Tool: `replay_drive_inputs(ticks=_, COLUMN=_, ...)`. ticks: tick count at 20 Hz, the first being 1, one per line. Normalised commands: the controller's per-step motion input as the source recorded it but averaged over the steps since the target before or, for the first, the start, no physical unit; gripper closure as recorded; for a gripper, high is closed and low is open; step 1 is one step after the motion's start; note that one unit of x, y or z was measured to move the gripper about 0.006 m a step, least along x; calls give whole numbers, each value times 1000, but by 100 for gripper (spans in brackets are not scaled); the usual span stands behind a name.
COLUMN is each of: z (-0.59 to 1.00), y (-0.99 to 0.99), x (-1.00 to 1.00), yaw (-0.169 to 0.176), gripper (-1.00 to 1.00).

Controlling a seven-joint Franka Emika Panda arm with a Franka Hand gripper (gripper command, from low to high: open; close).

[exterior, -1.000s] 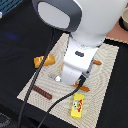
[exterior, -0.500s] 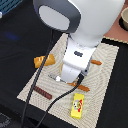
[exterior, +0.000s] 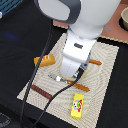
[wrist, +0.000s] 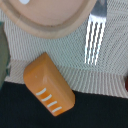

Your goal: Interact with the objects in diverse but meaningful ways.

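The claw is hidden beneath the white arm (exterior: 80, 45), which stands upright over a woven beige mat (exterior: 107, 80); whether it is parted cannot be told. A smooth orange bread loaf (wrist: 49, 85) with white score marks lies beside a metal fork (wrist: 96, 35) and a tan plate (wrist: 55, 20).

No text, number or brand can be read anywhere. The yellow carton (exterior: 77, 106) carries a printed picture in red, white and dark tones on its face (too blurred to make out any lettering). The bread loaf (wrist: 49, 84) bears only white score marks, not writing.
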Motion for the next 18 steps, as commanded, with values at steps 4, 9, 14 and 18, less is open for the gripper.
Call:
replay_drive_inputs(ticks=4, z=208, y=246, x=-1000, yaw=0, gripper=-100)
replay_drive_inputs(ticks=9, z=198, y=246, x=-1000, yaw=0, gripper=-100)
replay_drive_inputs(ticks=14, z=169, y=243, x=-1000, yaw=0, gripper=-100)
replay_drive_inputs(ticks=18, z=44, y=199, x=-1000, yaw=0, gripper=-100)
